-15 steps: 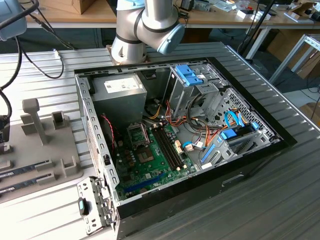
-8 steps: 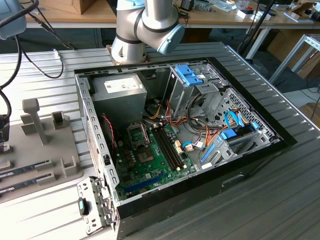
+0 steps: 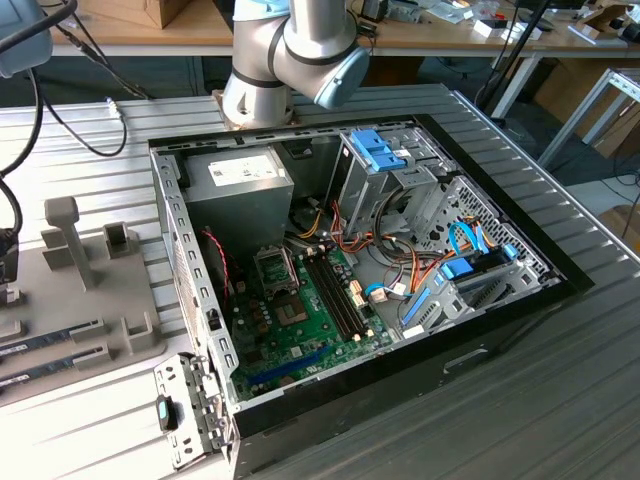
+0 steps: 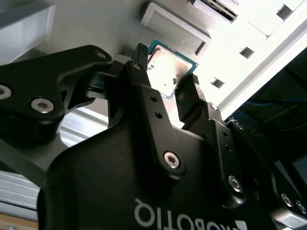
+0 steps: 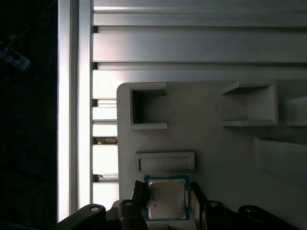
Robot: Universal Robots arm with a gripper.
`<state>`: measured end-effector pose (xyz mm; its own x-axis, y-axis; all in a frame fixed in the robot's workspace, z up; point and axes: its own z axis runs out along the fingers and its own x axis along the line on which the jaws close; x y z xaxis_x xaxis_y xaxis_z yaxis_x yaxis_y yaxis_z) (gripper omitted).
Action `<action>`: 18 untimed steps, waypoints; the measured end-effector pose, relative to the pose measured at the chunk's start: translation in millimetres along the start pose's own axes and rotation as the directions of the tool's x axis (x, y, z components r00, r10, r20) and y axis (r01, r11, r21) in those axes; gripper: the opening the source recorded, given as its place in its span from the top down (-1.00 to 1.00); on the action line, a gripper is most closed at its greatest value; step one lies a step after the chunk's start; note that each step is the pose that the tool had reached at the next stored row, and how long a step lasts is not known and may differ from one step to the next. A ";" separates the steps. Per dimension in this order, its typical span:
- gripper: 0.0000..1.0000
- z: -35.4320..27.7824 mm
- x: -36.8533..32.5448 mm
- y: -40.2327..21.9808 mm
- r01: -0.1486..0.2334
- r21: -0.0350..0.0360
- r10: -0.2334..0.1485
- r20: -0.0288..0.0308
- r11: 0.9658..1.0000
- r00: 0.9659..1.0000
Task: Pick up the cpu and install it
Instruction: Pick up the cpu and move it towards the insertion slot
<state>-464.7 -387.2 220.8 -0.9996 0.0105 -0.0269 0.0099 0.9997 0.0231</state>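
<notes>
The cpu (image 5: 166, 200) is a small square chip with a silver-grey metal top and a green rim. It lies over the grey parts tray (image 5: 216, 148), just beside a low raised block (image 5: 165, 162). My gripper (image 5: 167, 205) has one black finger against each of two opposite edges of the chip, so it is shut on it. In the second wrist view the cpu (image 4: 165, 71) sits between the black fingertips (image 4: 140, 53) of the gripper (image 4: 167, 68). I cannot tell whether the chip rests on the tray or hangs just above it. In the exterior view the dark socket frame (image 3: 275, 270) lies on the green motherboard (image 3: 300, 330).
The open computer case (image 3: 350, 260) holds a grey power-supply box (image 3: 240, 185), drive cages (image 3: 400, 170) and loose cables. The grey parts tray (image 3: 90, 300) at the exterior view's left carries upright posts and long thin memory sticks (image 3: 50, 345). The slatted aluminium table (image 5: 192, 43) borders the tray.
</notes>
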 end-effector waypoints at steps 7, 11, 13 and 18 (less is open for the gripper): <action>0.05 -1.6 0.0 0.0 0.000 0.000 0.000 0.000 1.000 1.000; 0.05 -2.1 -0.1 0.0 0.000 0.000 0.000 0.000 1.000 1.000; 0.05 -2.6 -0.1 0.1 0.000 0.000 0.000 0.000 1.000 1.000; 0.05 -4.8 -0.1 0.1 0.000 0.000 0.000 0.000 1.000 1.000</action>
<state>-464.7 -387.2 225.7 -0.9996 0.0106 -0.0269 0.0099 0.9997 0.0232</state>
